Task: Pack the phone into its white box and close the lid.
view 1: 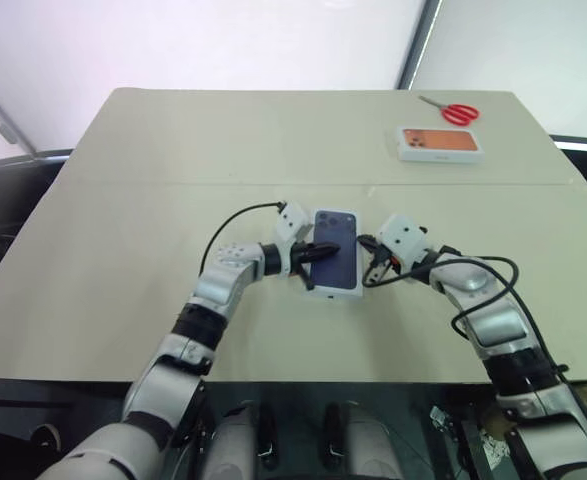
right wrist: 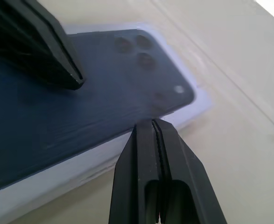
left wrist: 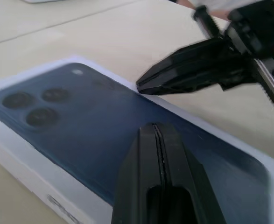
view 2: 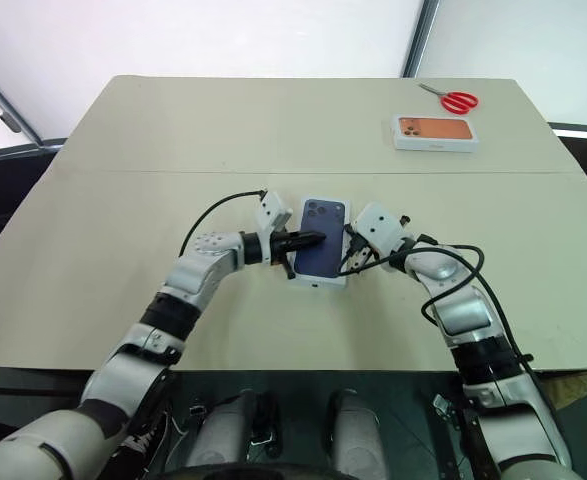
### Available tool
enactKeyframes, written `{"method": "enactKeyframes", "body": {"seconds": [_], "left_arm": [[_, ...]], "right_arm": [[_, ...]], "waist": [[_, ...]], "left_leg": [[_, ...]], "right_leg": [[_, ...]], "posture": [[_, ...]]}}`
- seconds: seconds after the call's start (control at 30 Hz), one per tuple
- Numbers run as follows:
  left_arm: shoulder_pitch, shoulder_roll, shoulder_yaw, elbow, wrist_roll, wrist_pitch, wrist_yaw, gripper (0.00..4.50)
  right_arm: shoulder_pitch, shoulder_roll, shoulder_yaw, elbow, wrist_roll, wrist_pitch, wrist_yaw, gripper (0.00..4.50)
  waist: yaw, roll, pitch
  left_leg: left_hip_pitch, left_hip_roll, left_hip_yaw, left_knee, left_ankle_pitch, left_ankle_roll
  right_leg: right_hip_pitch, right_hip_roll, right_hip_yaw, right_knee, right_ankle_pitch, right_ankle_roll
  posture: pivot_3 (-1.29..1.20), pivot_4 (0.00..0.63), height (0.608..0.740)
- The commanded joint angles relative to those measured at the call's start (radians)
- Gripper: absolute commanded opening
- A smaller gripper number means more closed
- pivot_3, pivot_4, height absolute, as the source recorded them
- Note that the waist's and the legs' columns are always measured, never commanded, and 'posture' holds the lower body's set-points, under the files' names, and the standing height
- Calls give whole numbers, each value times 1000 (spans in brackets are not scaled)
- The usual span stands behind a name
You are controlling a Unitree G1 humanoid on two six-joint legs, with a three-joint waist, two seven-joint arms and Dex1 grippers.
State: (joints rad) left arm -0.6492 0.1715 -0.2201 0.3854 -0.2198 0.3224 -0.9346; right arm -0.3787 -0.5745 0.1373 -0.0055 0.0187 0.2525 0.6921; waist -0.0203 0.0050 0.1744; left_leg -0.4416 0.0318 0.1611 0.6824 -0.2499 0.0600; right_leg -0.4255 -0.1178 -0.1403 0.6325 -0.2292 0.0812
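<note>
Where the beige table spreads wide, three loose items counted: one white box near its middle with the lid already on, dark blue phone picture facing up; one second white box printed with an orange phone toward the far right corner; one pair of red-handled scissors just beyond that. Two arms reaching inward from either side. Left gripper pointing rightward, fingers pressed together, tips over the lid's printed face; contact not certain. Right gripper angled toward the left, fingers likewise pinched shut on nothing, tips just beside the closed box's right edge. Phone itself hidden, presumably not visible under the lid. Broad bare tabletop on the left, the far side and the near edge; closed box well apart from every table edge.
</note>
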Motion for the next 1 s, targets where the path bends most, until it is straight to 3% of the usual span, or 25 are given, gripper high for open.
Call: {"method": "enactKeyframes", "body": {"seconds": [0.03,0.3,0.33,0.43,0.63,0.67,0.8,1.0], "left_arm": [[80,37,-31,-112,-26,99,-48,0],[143,80,10,-261,-50,178,4,0],[140,86,28,-266,-58,186,15,250],[129,139,91,-291,-90,204,12,1351],[116,335,237,-287,-139,196,-44,4433],[123,370,264,-290,-155,202,-62,4500],[177,486,352,-289,-200,198,-115,4500],[255,550,415,-283,-206,170,-103,4500]], "right_arm": [[39,-34,13,-70,30,17,83,38],[88,-83,-31,-162,147,87,208,38],[76,-80,-48,-149,172,109,214,8],[42,-88,-100,-124,245,151,244,901],[-7,-137,-201,-60,311,130,301,4004],[-10,-151,-216,-44,320,124,315,4445],[-4,-196,-267,14,334,77,353,4445],[19,-226,-292,23,340,43,388,4445]], "waist": [[3,0,-1],[10,0,-1],[10,0,-1],[9,0,-1],[8,0,0],[9,0,1],[10,0,1],[9,0,1]], "left_leg": [[0,0,0,0,0,0],[0,-1,-2,1,-1,1],[0,-1,-2,1,-1,1],[-1,-1,-2,1,-1,1],[-2,-1,-1,0,-1,1],[-2,-1,-1,0,-1,1],[-3,-1,-1,0,-1,1],[-3,-1,-1,0,-3,-1]], "right_leg": [[0,0,0,0,0,0],[1,-2,0,-1,0,0],[1,-2,0,-1,0,0],[0,-2,0,-1,0,-1],[-2,-2,0,-1,0,-1],[-2,-2,0,-1,0,-1],[-2,-3,0,-2,0,-1],[-2,-4,0,-2,0,-1]], "posture": [[0,150,738],[0,150,738],[0,150,738],[0,150,738],[0,150,738],[0,150,738],[0,150,738],[0,150,738]]}}
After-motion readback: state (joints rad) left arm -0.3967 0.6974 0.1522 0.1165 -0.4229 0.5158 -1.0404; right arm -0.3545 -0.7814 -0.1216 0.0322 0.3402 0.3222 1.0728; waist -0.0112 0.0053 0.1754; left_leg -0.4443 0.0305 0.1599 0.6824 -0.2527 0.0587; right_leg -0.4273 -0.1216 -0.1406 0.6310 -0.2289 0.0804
